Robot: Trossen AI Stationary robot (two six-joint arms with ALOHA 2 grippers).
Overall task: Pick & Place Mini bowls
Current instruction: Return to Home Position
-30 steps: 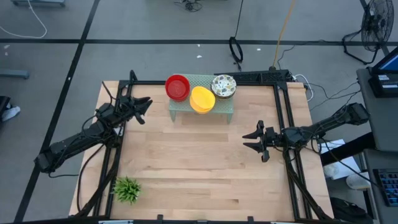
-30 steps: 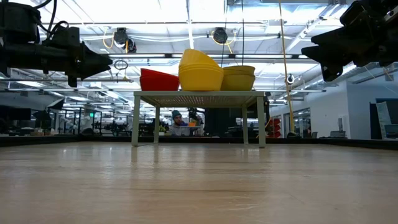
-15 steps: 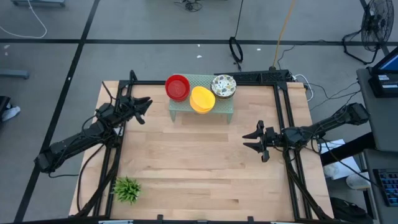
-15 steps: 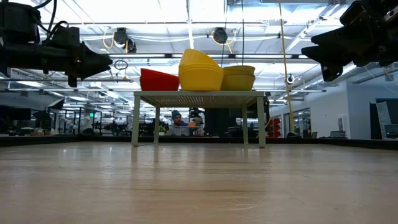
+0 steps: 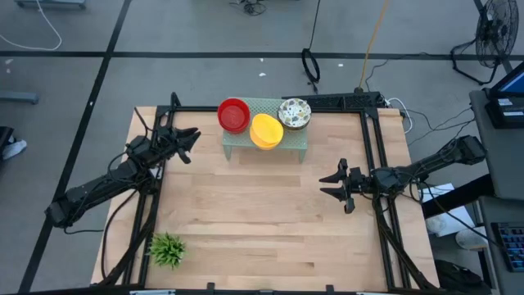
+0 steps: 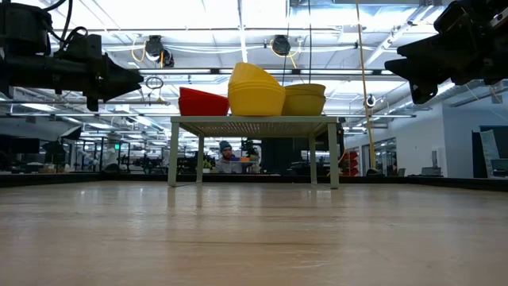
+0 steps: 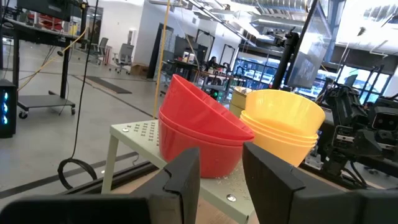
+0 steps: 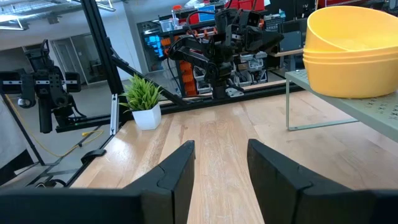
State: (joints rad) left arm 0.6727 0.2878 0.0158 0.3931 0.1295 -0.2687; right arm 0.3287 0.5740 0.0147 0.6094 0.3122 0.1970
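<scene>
Red, yellow and speckled white: the mini bowls sit in 3 nested stacks on the pale green mesh stand (image 5: 293, 141) at the far edge of the table (image 5: 262, 213), with the red stack (image 5: 234, 115) on the left, the yellow stack (image 5: 266, 130) in the middle and nearer the front, and the patterned stack (image 5: 294, 113) on the right.

They look like thin, smooth plastic, so I'd judge them light, stiff and a bit slippery. The rim seems the place to take one, with 1 finger inside and 1 outside. Nested as they are, a neighbour could lift along with it.

Neither arm is near them. The left hand (image 5: 193, 136) hovers off the stand's left end, fingers parted and holding nothing. The right hand (image 5: 332, 185) hangs over the table's right side, partly open and equally bare.

From above I get the floral insides, but no sense of height. The low view gives the piles' height and a person far behind the stand. The left wrist view shows the layered red rims up close. The right wrist view shows the plant (image 8: 143, 99) and the other arm beyond.
</scene>
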